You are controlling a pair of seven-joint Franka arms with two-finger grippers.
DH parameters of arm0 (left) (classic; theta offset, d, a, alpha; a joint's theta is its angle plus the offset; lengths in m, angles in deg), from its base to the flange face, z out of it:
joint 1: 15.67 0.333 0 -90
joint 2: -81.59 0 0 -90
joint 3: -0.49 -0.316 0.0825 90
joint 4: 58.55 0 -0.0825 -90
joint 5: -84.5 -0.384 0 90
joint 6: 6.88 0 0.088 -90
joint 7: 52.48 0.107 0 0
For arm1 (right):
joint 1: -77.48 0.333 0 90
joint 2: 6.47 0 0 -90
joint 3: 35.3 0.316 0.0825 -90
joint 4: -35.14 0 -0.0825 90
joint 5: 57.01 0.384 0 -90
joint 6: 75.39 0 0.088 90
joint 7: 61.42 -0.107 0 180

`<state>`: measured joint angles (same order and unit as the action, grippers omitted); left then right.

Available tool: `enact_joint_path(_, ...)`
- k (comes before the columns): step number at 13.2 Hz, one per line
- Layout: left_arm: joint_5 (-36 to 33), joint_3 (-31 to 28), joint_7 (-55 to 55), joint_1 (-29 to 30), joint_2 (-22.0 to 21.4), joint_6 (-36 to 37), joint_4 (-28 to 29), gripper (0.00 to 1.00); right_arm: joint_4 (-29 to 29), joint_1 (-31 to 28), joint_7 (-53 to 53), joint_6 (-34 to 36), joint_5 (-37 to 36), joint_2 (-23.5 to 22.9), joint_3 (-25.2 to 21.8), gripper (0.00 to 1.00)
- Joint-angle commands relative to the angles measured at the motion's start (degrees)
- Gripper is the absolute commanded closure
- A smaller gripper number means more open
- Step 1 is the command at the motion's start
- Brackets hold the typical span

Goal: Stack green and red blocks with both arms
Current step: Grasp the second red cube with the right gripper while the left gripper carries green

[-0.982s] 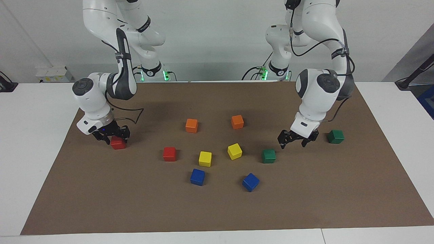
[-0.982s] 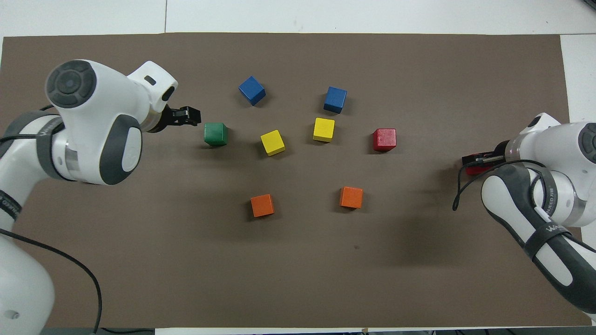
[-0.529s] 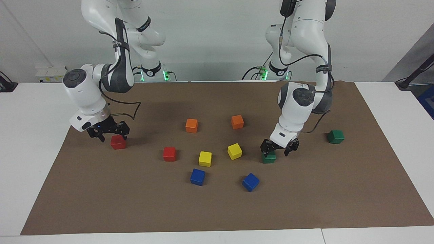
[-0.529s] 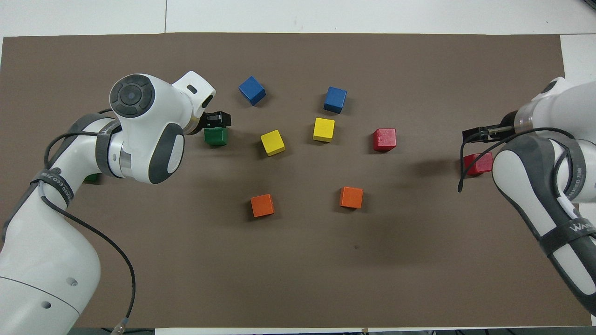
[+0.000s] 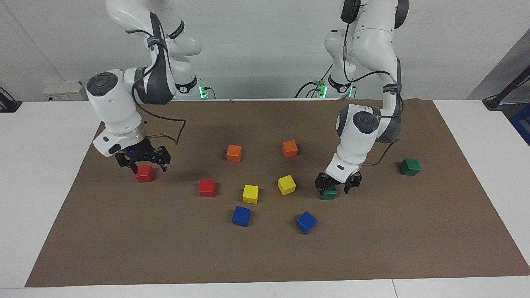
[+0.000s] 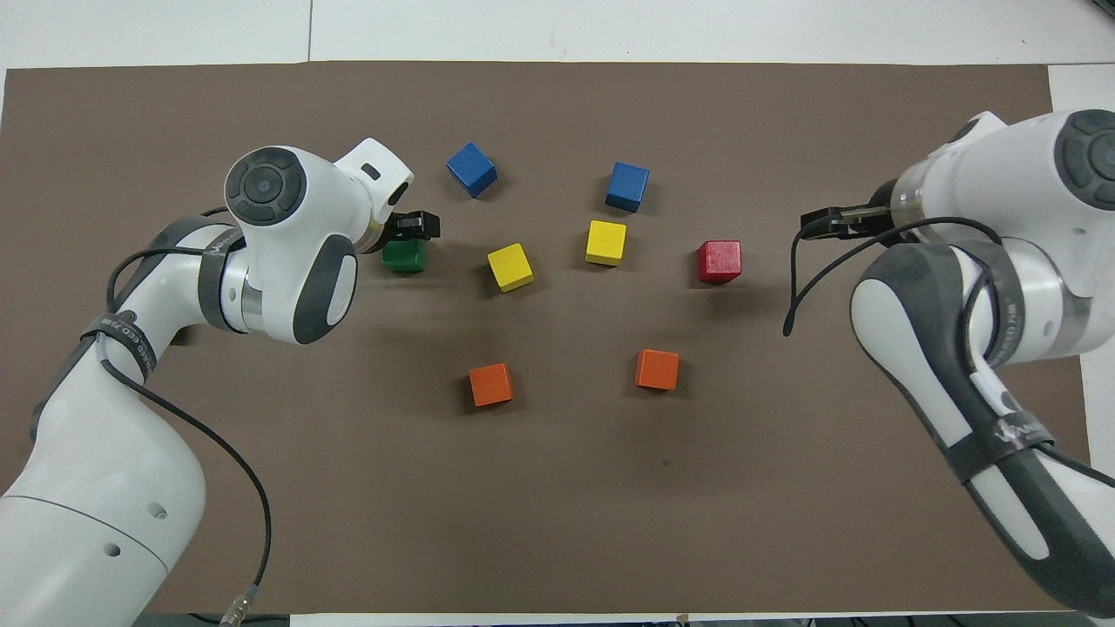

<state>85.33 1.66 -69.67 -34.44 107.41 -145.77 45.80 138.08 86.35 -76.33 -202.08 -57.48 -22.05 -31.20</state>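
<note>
Two green blocks lie toward the left arm's end: one (image 5: 328, 193) beside a yellow cube, also in the overhead view (image 6: 404, 256), the other (image 5: 410, 167) nearer the mat's edge and hidden under the arm from overhead. My left gripper (image 5: 336, 184) is open and low over the first, fingers on either side of its top. Two red blocks lie toward the right arm's end: one (image 5: 144, 173) below my right arm, whose open gripper (image 5: 143, 160) hangs high above the mat, and one (image 5: 207, 188) nearer the middle, also seen from overhead (image 6: 719, 261).
Two orange cubes (image 5: 234, 153) (image 5: 290, 148) lie nearer to the robots. Two yellow cubes (image 5: 250, 193) (image 5: 286, 184) sit between the red and green blocks. Two blue cubes (image 5: 241, 216) (image 5: 306, 222) lie farther out. All rest on a brown mat (image 5: 265, 256).
My left gripper has moved from between the two green blocks down over the one beside the yellow cube. My right gripper has risen off the red block, which stays in place.
</note>
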Motion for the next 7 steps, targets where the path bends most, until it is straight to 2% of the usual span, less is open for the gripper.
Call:
enact_joint_path(1, -1.61, -1.08, -0.57, -1.89, -0.52, -2.43, 2.35, 0.82, -1.79, 1.32, -3.19, -0.92, -0.68, -3.57, -0.06, 0.01)
enact_joint_path(2, -1.71, -1.08, -0.48, -1.89, -0.52, -2.35, 2.27, 1.00, -0.74, 1.58, -4.51, -1.10, -0.76, -3.67, -0.06, 0.01)
enact_joint_path(7, -1.45, -1.26, -0.57, -0.49, -1.04, 4.22, -1.59, 1.00, 8.14, 2.46, -6.54, -8.56, -0.76, -2.96, -0.06, 0.01)
